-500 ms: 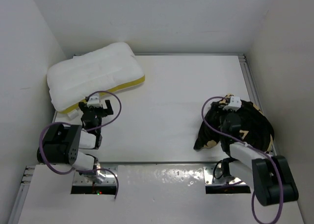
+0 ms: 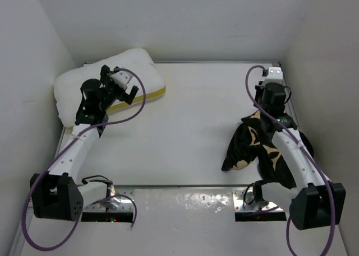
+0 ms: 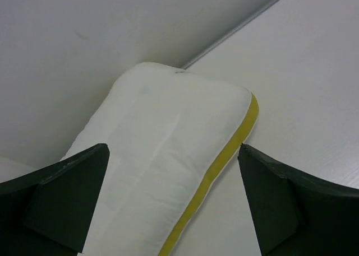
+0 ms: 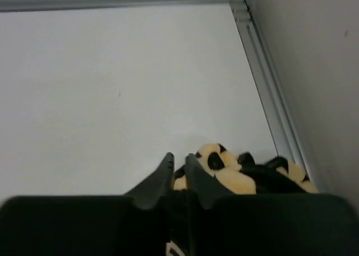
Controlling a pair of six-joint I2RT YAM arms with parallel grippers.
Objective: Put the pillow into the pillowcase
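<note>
The white pillow (image 2: 109, 71) with its yellow side band lies at the back left corner. My left gripper (image 2: 124, 83) hovers over its near right end, wide open. In the left wrist view the pillow (image 3: 162, 138) and its band run between the two spread fingertips of the left gripper (image 3: 174, 149), which touch nothing. The black flowered pillowcase (image 2: 261, 147) is bunched at the right on the table below my right gripper (image 2: 265, 115). In the right wrist view the right gripper (image 4: 179, 156) is shut on nothing, with the pillowcase (image 4: 247, 177) beyond and below it.
White walls enclose the table on the left, back and right. A metal rail (image 2: 286, 93) runs along the right edge, also seen as the rail (image 4: 263, 88) close to the pillowcase. Bare table (image 2: 196, 116) lies between pillow and pillowcase.
The left arm has stretched out from near its base to over the pillow. The right arm has risen and moved toward the back, leaving the pillowcase on the table.
</note>
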